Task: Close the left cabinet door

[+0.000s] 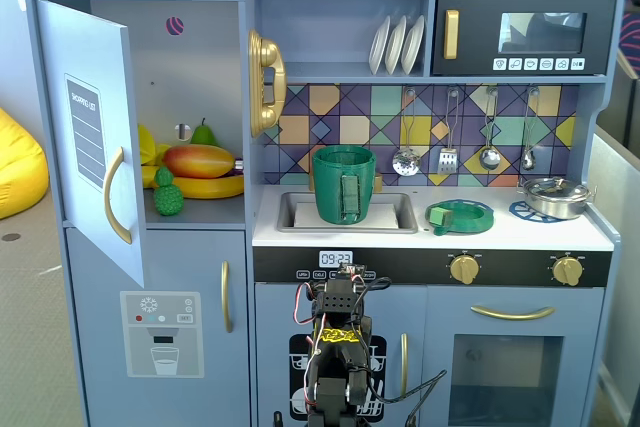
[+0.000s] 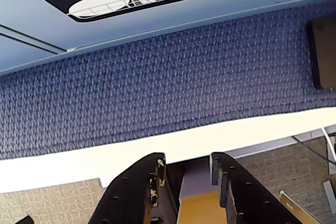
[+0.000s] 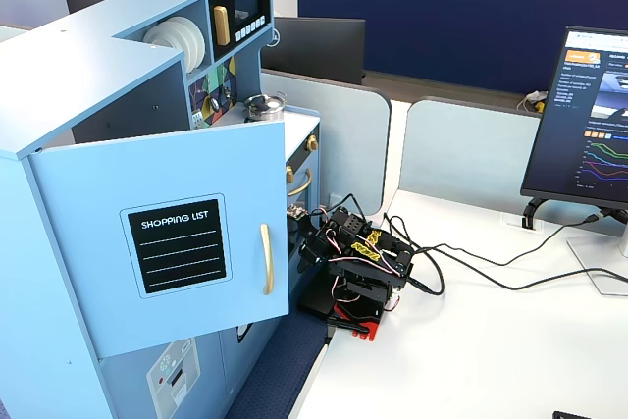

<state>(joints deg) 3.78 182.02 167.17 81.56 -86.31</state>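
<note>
Gripper (image 2: 185, 169) sits slightly parted with nothing between the fingers; you can see a narrow gap in the wrist view and only blue carpet (image 2: 157, 87) and the lower cabinet front beyond. Your arm (image 1: 338, 347) is folded low in front of the kitchen, roughly 6 o'clock in the front fixed view, pointing down at the floor.

Door (image 1: 88, 137) is wide open. In the front fixed view it hangs at about 9 o'clock, swung out toward the camera, hinged on its left edge, with the gold handle (image 1: 114, 197) near its free edge. In the side fixed view you see its face with the SHOPPING LIST label (image 3: 178, 244) and the handle (image 3: 265, 258) at 3 o'clock on the panel. Fruit (image 1: 195, 172) on the shelf inside is exposed.

Step in hand, by my read: nothing started yet, you're at rest pose and well apart from the door.

Next move calls for:
- Raise the arm and swing it toward 10 o'clock in the front fixed view, up to the door's free edge.
- Get on the outer face, near the handle, not behind the panel.
- Push the free edge back toward the cabinet opening; no grasp needed.

Risk: reach looks long from that base, so contact may land low on the panel.
</note>
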